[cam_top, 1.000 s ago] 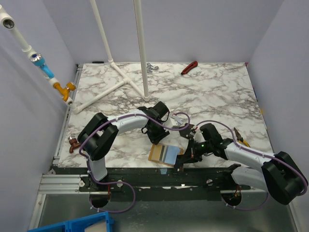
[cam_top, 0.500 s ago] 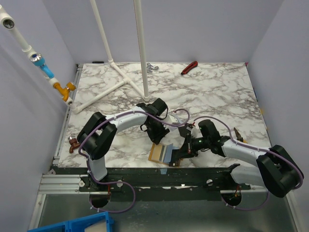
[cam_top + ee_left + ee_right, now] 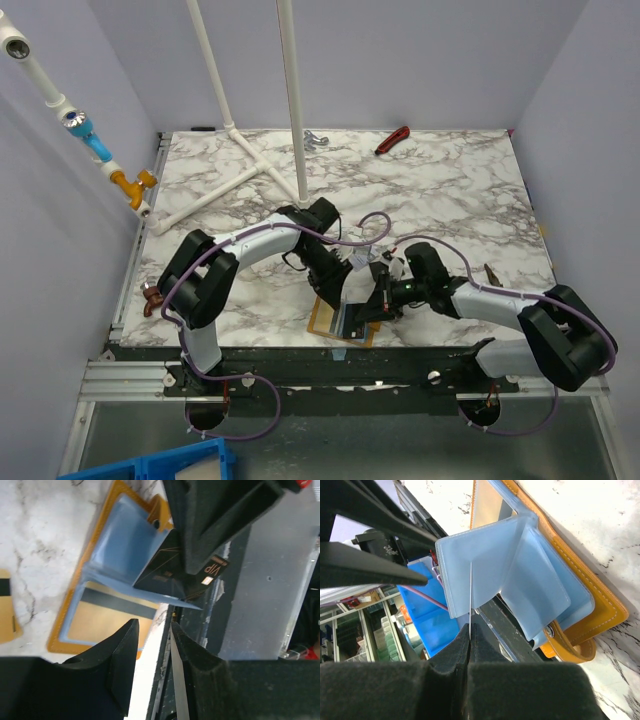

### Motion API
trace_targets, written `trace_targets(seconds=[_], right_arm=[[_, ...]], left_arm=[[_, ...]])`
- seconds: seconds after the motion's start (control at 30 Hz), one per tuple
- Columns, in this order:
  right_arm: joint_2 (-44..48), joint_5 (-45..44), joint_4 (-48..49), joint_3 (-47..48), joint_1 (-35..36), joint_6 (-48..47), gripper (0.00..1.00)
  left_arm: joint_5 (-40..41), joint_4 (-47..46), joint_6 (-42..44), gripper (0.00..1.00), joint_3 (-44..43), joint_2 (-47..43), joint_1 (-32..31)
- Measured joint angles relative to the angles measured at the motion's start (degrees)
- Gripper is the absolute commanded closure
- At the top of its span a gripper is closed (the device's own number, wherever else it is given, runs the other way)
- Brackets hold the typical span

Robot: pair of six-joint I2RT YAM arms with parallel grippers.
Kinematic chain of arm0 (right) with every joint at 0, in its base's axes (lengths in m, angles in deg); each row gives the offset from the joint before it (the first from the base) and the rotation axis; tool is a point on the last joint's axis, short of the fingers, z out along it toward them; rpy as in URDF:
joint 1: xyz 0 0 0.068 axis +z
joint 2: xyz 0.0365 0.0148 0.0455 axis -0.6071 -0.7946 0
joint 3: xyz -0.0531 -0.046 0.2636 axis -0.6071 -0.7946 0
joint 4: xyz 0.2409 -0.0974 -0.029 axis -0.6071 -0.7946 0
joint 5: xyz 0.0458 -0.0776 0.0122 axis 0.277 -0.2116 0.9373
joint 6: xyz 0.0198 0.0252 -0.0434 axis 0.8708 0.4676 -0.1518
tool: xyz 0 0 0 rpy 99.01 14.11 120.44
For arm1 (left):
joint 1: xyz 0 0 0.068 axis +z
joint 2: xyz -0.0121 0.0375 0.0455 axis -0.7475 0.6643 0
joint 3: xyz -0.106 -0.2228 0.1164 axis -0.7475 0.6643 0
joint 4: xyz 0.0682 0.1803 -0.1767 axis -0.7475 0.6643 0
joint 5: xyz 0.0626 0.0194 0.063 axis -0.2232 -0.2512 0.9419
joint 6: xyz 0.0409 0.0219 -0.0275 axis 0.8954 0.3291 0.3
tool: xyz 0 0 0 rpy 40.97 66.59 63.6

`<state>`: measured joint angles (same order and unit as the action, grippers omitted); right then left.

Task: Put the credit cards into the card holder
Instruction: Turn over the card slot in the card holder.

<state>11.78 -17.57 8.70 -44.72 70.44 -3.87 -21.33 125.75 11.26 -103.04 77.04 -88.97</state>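
Both arms have closed in over the card holder (image 3: 340,318) at the table's near edge. The right gripper (image 3: 470,636), jaws pressed together, now pinches a thin card edge-on just at the holder's pale blue sleeves (image 3: 520,575); it is a black VIP card (image 3: 172,569). The left gripper (image 3: 152,645) hovers beside the holder, jaws slightly spread, gripping nothing. A gold-tan card (image 3: 6,606) lies just beyond the holder. Insertion looks imminent.
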Motion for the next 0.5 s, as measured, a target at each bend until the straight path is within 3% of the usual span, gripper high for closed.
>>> trace_targets(seconds=[0.5], right_arm=[[-3.15, 0.0, 0.68, 1.29, 0.59, -0.22, 0.99]], left_arm=[[-7.08, 0.85, -0.92, 0.67, -1.38, 2.91, 0.02]])
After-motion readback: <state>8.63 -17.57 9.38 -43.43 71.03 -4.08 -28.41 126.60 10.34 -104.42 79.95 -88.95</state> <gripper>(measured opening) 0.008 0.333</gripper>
